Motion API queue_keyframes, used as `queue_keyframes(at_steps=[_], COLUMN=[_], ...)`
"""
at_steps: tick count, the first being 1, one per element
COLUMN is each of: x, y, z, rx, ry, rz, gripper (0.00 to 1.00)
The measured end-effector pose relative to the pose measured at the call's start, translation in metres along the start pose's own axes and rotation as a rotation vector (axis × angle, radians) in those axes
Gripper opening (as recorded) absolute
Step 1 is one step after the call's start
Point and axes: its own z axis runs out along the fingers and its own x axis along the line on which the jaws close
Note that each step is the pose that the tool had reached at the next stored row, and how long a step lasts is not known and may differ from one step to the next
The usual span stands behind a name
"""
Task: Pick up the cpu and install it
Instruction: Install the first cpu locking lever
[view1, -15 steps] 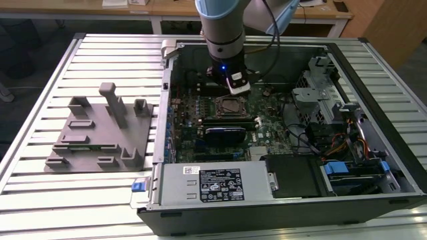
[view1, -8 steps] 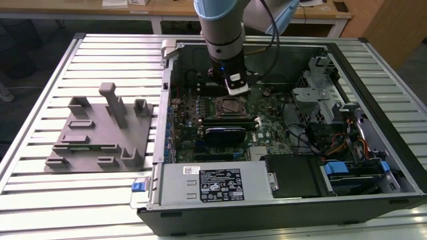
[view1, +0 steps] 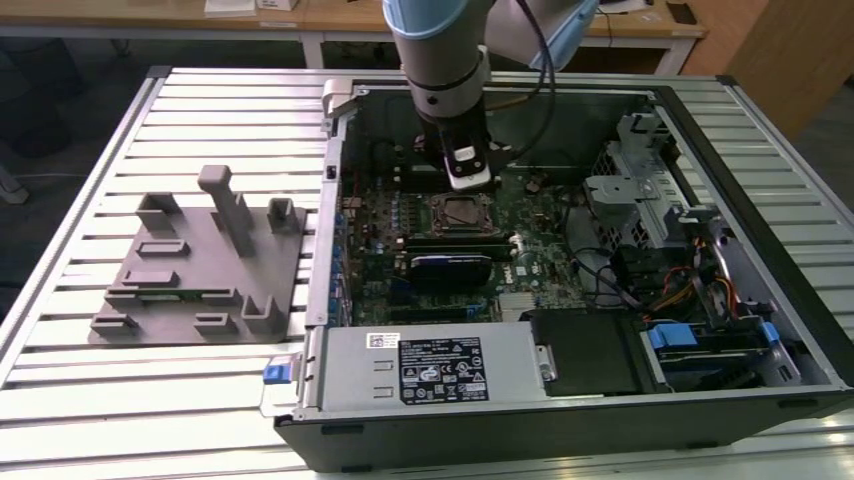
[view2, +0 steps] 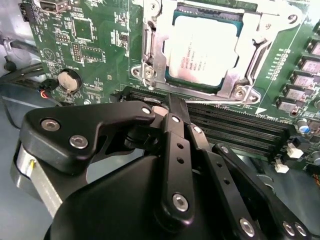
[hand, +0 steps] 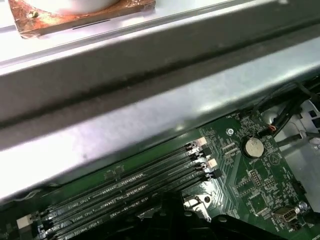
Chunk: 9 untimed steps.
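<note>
— Where's the cpu (view2: 202, 47) right now?

— Already down in the socket (view2: 150, 75) on the motherboard (view2: 90, 45). In the second wrist view its pale silver top sits flat inside the metal frame, with the frame's screws at the corners around it. In the exterior view the same square sits about mid-board inside the open computer case (view1: 747, 300).

— And the gripper?

— The gripper (view2: 176, 107) hangs just beside the socket, over the memory slots (view2: 240, 127). Its black fingers (view2: 175, 150) are drawn together, tips meeting, and nothing is between them. It isn't touching the chip.

— How does the arm stand?

— The arm (view1: 441, 60) comes down from the far side, almost straight into the case, wrist over the far part of the board.

— Anything else on the board?

— A round coin battery (view2: 68, 80) near the gripper's linkage, also visible in the first wrist view (hand: 252, 146), next to 4 long slots (hand: 130, 185) running side by side. A grey metal edge of the case crosses that view above them.

— And outside the case?

— On the exterior view's left, a grey fixture plate (view1: 200, 270) with upright pegs and holders lies on the slatted metal table (view1: 80, 400), well apart from the case. The grey power supply (view1: 427, 365) fills the near corner of the case
</note>
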Motion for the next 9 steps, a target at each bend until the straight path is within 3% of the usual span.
queue_keyframes(at_steps=[3, 9], x=[0.0014, 0.0023], y=[0.0022, 0.0029], z=[0.0007, 0.0027], rx=[0.0023, 0.0161], ry=[-0.0027, -0.0167], rz=[0.006, 0.019], gripper=[0.11, 0.11])
